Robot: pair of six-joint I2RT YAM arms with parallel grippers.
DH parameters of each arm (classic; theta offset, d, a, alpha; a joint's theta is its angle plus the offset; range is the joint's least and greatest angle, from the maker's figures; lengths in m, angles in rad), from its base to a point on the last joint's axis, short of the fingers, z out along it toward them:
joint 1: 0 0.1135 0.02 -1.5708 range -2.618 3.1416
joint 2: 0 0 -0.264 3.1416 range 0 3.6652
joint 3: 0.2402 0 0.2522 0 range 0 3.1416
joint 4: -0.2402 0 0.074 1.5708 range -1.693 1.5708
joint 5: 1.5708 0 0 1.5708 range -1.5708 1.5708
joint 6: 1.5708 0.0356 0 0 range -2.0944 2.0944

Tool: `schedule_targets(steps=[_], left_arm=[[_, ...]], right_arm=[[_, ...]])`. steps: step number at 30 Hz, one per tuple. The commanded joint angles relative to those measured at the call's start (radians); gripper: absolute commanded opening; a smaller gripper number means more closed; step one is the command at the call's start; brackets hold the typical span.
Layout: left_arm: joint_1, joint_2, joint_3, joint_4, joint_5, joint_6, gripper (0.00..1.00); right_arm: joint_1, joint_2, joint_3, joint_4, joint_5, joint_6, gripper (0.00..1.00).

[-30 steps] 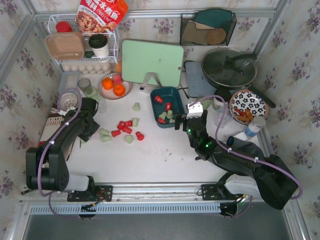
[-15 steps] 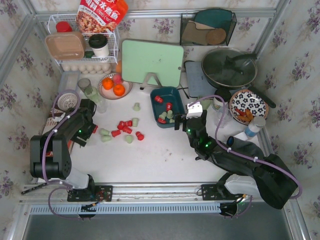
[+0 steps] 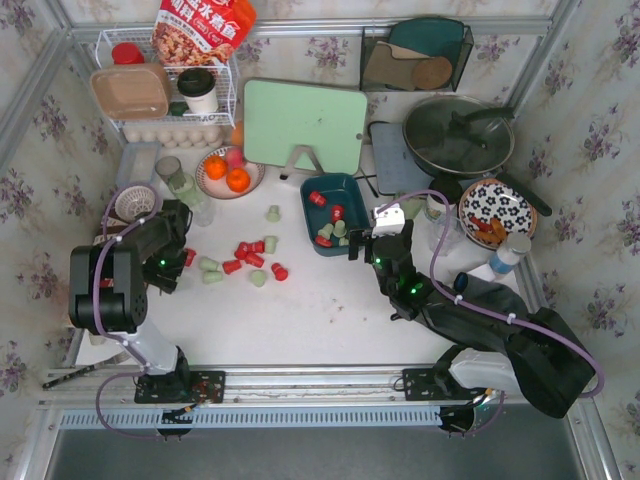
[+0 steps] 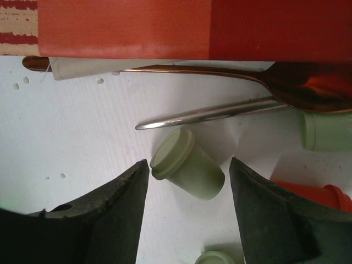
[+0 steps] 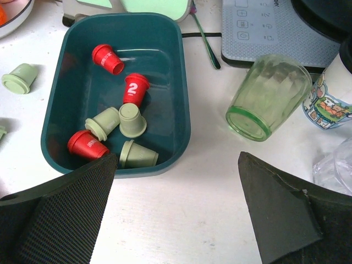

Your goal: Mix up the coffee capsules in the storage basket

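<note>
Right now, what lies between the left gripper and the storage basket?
Loose coffee capsules, red and pale green, lie scattered on the table there; the top view shows it.

Mint cutting board point(image 3: 305, 125) propped at the table's point(image 3: 300, 320) far edge — lidded pan point(image 3: 458, 135) toward the far-right corner, wire rack point(image 3: 233, 95) far-left.

Six capsules point(image 5: 135, 88) lie in the basket point(image 5: 185, 104), others left of it.
</note>
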Motion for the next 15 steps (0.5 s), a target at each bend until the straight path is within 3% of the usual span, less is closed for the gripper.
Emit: schedule_targets(steps=[1, 13, 15], left_arm=[[0.002, 0.031, 0.016, -0.029, -0.011, -0.055, 0.62], [-0.004, -0.031, -0.033, -0.017, -0.01, -0.028, 0.56], [-0.014, -0.051, -0.03, -0.028, -0.028, -0.021, 0.52]], right_arm=[[0.001, 0.002, 0.007, 0.024, 0.002, 0.002, 1.0], [0.001, 0.003, 0.008, 0.024, -0.001, 0.004, 1.0], [0.001, 0.005, 0.008, 0.024, 0.0, 0.004, 1.0]])
